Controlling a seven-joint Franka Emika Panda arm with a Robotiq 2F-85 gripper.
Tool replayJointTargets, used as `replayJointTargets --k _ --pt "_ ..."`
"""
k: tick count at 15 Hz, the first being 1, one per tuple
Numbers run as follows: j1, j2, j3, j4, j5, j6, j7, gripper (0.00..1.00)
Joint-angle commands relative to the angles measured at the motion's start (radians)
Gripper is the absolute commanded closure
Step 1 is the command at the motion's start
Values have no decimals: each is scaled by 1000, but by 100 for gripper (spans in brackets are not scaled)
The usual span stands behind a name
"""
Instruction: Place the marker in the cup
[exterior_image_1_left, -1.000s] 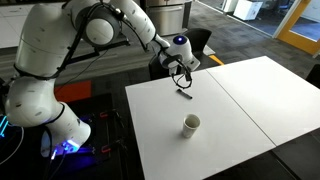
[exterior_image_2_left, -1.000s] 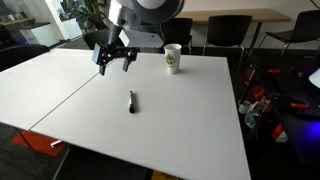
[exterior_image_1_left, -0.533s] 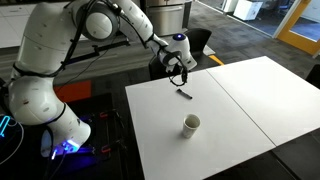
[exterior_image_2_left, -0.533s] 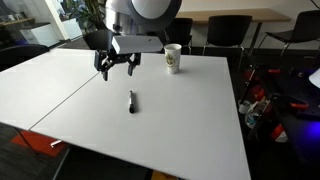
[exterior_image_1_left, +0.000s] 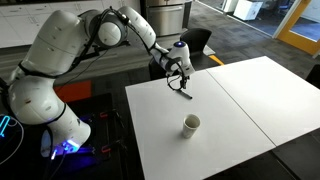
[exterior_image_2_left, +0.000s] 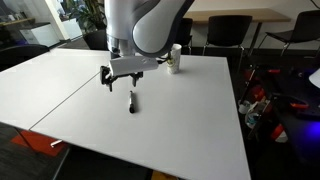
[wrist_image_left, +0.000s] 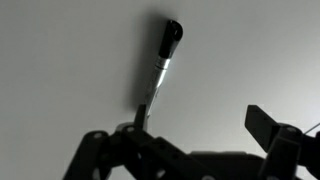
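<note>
The marker (exterior_image_2_left: 131, 101) is a short black pen lying flat on the white table (exterior_image_2_left: 190, 120); it also shows in an exterior view (exterior_image_1_left: 186, 94). The cream cup (exterior_image_2_left: 174, 58) stands upright on the table, apart from the marker, and shows in both exterior views (exterior_image_1_left: 191, 124). My gripper (exterior_image_2_left: 121, 80) is open and empty, low over the table just beyond the marker's far end (exterior_image_1_left: 180, 80). In the wrist view the marker (wrist_image_left: 160, 65) runs up from beside one finger, and the open jaws (wrist_image_left: 200, 130) have only bare table between them.
A seam (exterior_image_2_left: 70, 90) runs where two white tabletops join. Black office chairs (exterior_image_2_left: 228, 33) stand behind the table, and a table edge (exterior_image_1_left: 150, 140) faces the robot base. Cables and lit electronics (exterior_image_1_left: 70, 145) sit by the base.
The gripper has come down and moved toward the marker, still open. The marker and cup have not moved.
</note>
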Motion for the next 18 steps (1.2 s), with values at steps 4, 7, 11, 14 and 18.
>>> replayJointTargets --k 4,7,11,14,18 --pt "-17 81 2 108 -17 -105 108 0" --pt "-26 104 4 144 -18 -140 139 0" --pt "-48 137 18 192 -16 -180 164 0" --pt "-71 165 37 226 -12 -193 152 0" --pt "-91 203 55 268 -9 -191 142 0"
